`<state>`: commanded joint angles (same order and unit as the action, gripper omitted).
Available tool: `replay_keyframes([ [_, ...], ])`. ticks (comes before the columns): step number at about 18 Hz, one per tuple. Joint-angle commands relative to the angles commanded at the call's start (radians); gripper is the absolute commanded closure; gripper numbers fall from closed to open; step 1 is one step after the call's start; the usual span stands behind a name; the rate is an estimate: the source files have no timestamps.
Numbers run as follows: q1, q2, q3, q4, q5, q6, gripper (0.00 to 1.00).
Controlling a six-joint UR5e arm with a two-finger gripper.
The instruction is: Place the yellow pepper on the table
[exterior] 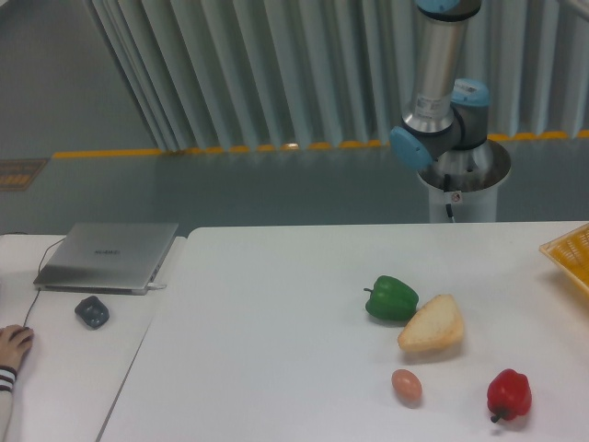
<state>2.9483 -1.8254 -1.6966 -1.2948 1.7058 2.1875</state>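
The yellow pepper is not in view. The large white table (276, 322) fills the lower frame. Only part of my arm (442, 101) shows, behind the table's far edge at the upper right; it rises out of the top of the frame. My gripper is out of view. On the table lie a green pepper (391, 298), a red pepper (509, 394), a piece of bread (432, 324) and a brown egg (407, 386).
A yellow basket (572, 255) sits at the table's right edge, partly cut off. The adjoining white desk at the left holds a grey laptop (109, 255) and a small dark object (92, 311). A person's hand (13, 345) rests at the left edge.
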Motion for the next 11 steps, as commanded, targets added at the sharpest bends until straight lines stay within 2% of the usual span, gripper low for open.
replay_keyframes([
  [11, -0.005, -0.035, -0.009, 0.006, 0.057, -0.046, 0.0],
])
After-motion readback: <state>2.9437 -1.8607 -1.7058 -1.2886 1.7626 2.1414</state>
